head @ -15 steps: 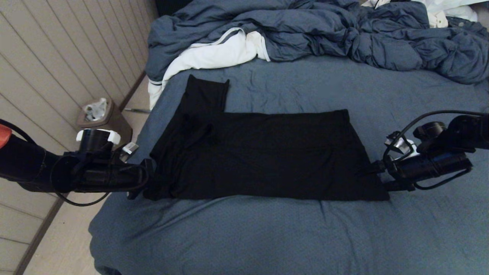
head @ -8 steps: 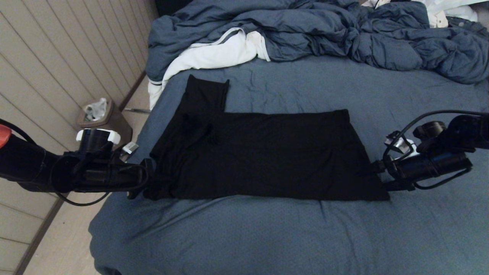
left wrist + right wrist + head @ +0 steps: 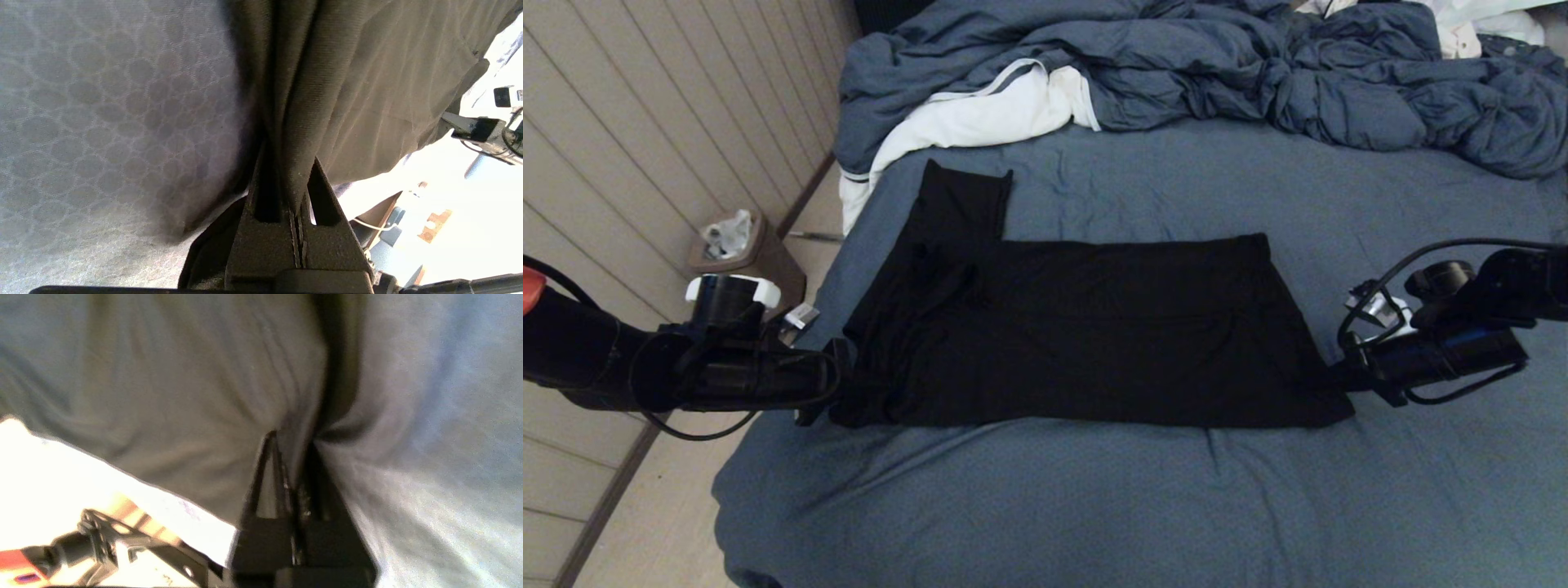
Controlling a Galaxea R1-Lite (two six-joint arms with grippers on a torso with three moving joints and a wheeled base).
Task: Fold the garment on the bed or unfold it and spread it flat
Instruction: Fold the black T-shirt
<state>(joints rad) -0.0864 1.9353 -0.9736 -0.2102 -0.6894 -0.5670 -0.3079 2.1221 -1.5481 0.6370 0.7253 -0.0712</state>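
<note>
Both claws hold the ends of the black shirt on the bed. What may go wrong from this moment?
1. Each claw, left claw and right claw, pinches only a thin bunch of the garment; it may slip out when lifted.
2. One sleeve sticks out toward the white cloth; it may fold crookedly.
3. The claws press close to the bed; they may catch the sheet.
</note>
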